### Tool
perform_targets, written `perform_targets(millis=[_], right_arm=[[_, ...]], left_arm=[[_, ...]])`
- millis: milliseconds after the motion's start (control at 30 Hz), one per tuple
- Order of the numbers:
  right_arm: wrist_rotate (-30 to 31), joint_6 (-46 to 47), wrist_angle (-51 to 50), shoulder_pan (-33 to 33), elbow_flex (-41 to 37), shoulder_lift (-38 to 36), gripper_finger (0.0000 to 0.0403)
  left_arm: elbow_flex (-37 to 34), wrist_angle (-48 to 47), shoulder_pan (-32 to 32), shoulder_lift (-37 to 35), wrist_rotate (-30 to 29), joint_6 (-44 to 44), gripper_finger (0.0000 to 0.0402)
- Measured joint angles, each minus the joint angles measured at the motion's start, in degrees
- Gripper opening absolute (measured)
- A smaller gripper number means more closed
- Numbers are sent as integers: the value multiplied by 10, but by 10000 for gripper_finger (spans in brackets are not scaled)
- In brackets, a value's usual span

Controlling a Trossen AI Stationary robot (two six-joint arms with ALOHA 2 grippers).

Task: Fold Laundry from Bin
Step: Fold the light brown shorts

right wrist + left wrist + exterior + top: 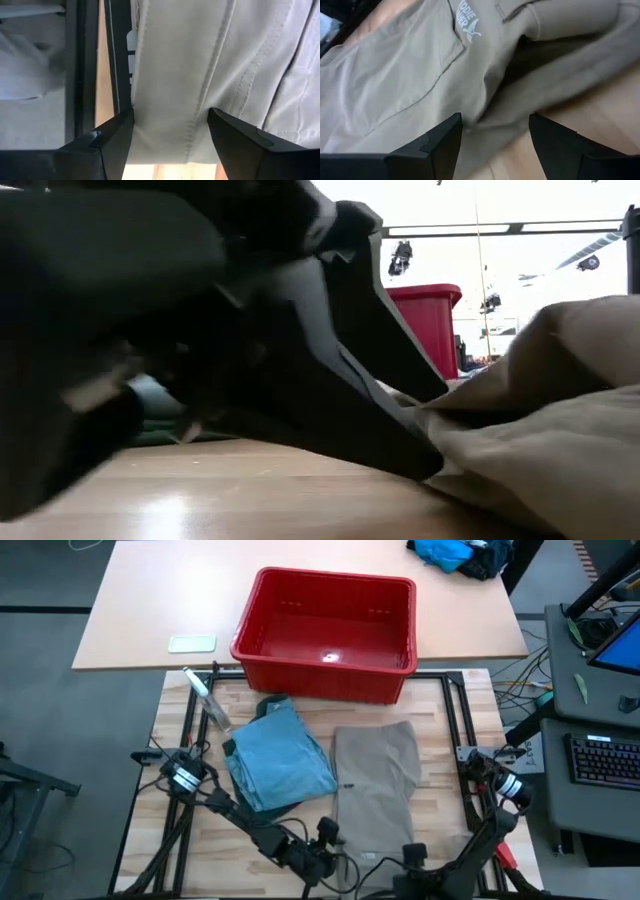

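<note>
A khaki-taupe piece lies spread flat on the table's near right half. To its left, folded light blue trousers rest on a dark green garment. The red bin stands beyond them and shows nothing inside. My left gripper is open at the khaki piece's near left corner and slants down toward it. My right gripper is open and points down over the khaki piece's near hem, with a finger on each side of a stitched seam. My left gripper comes slanting down from the table's near left. In the low view one fingertip lies against the khaki piece's near edge, right at the tabletop. Nothing is pinched, and the cloth lies slack on the table. My right gripper stands astride the hem, and I cannot tell whether it touches the cloth.
A black metal frame borders the work area. A white pen-like object lies at the far left. A bright blue and black cloth heap sits on the far table, and a keyboard lies off to the right.
</note>
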Motion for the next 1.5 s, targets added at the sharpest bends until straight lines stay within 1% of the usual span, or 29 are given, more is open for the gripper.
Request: perform_targets(millis=[67, 233, 333, 433, 500, 567, 667, 767, 833, 900, 1033, 1233, 1333, 1400, 1500], right_arm=[[2, -13, 0, -4, 0, 3, 249], [13, -34, 15, -11, -8, 5, 242], [15, -43, 17, -13, -9, 5, 229], [15, -50, 21, -13, -10, 5, 209], [15, -50, 22, -13, -10, 5, 189], [16, -51, 23, -13, -10, 5, 164], [17, -55, 25, -14, -10, 5, 116], [17, -66, 23, -14, -11, 2, 61], [16, -77, 19, -14, -11, -7, 29], [15, -79, 10, -15, -12, -22, 25], [13, -60, -5, -16, -12, -74, 25], [13, -17, -11, -16, -12, -143, 25], [14, -9, -10, -16, -11, -162, 25], [12, -7, -9, -16, -11, -169, 25], [-4, 4, -9, -16, -4, -179, 25]], left_arm=[[9, 0, 0, 6, -9, 11, 214], [28, 3, 4, 26, -10, 37, 214], [29, 10, 6, 33, -9, 40, 209], [30, 13, 7, 38, -2, 40, 191], [30, 16, 8, 41, 3, 39, 169], [30, 18, 8, 43, 6, 39, 138], [30, 18, 9, 43, 14, 37, 79], [29, 20, 12, 43, 33, 36, 17], [29, 23, 14, 43, 40, 31, 9], [30, 22, 15, 41, 46, 30, 10], [36, 16, 15, 30, 55, 32, 3], [38, -8, 15, -25, 55, 42, 1], [38, -13, 16, -59, 56, 42, 1], [38, -20, 17, -82, 78, 34, 1], [38, -22, 16, -106, 125, -8, 0]])
